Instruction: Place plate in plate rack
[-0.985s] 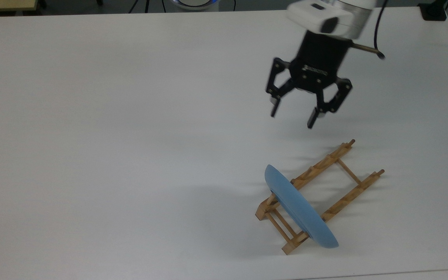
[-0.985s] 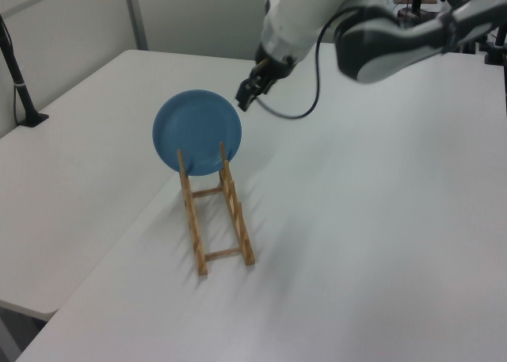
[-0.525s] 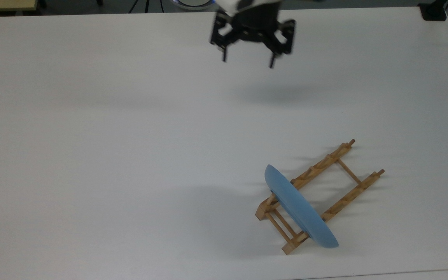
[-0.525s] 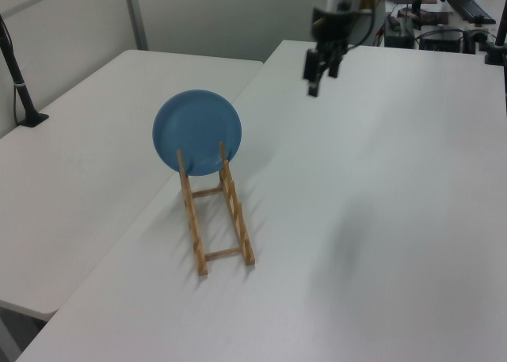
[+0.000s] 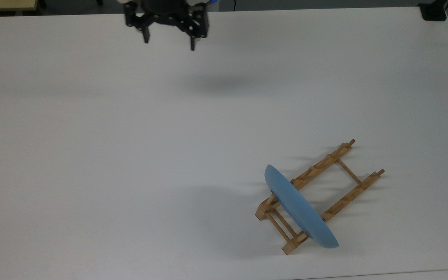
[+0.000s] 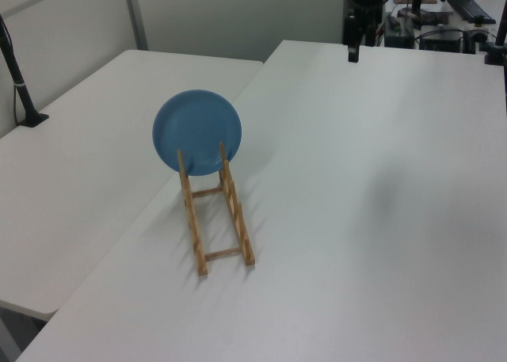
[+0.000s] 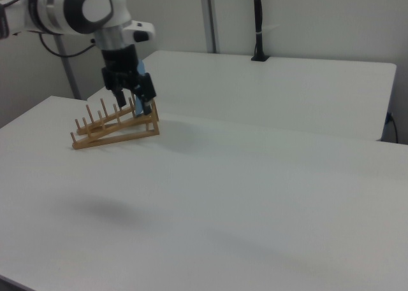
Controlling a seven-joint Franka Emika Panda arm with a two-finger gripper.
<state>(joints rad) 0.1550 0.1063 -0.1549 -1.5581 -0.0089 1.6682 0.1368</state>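
Your white table (image 5: 91, 155) carries the plate rack (image 5: 319, 196) near the top view's lower right, with the light-blue plate (image 5: 300, 208) standing on edge in its end slots. Your gripper (image 5: 168, 42) hangs well apart, near the top view's upper edge, jaws spread wide and holding nothing. In the right view it overlaps the plate, probably just sightline.

Lab: white tables (image 6: 380, 219), partition walls (image 7: 306, 17)

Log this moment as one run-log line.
plate: upright in plate rack | gripper: open, empty, far from rack | task: looks done
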